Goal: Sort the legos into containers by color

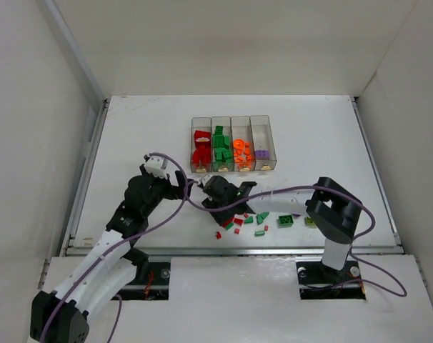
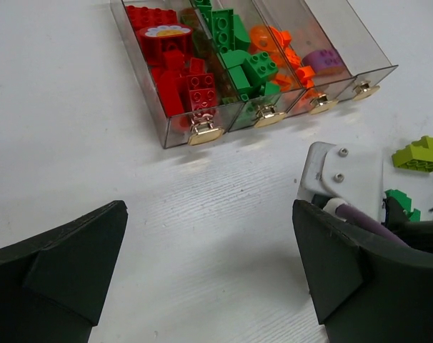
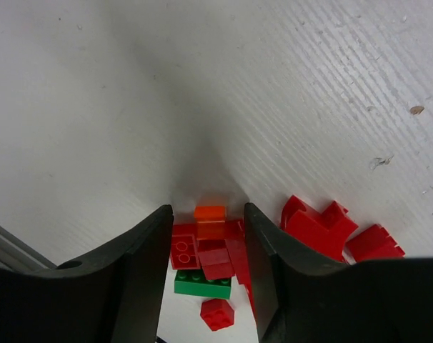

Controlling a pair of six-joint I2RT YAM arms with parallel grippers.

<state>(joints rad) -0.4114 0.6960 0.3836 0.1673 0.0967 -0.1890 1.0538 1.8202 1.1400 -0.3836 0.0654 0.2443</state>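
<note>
The right gripper (image 3: 207,209) is holding its jaws partly apart, low over the table (image 3: 202,86); an orange brick (image 3: 210,213) is sitting between the fingers with a gap on each side, so nothing is being pinched; just in front of it are lying red bricks (image 3: 216,259) and a green brick (image 3: 202,284); more red pieces (image 3: 320,229) are lying just outside the right finger; the left gripper (image 2: 209,279) is standing wide, holding nothing, and is hovering near the right one, facing the containers (image 1: 263,128); loose legos (image 1: 246,220) are lying scattered on the table near the right gripper, a lime brick (image 2: 420,153) among them; the four containers are sitting in a row farther back, holding, from left to right in the top view, red, green, orange and purple pieces.
</note>
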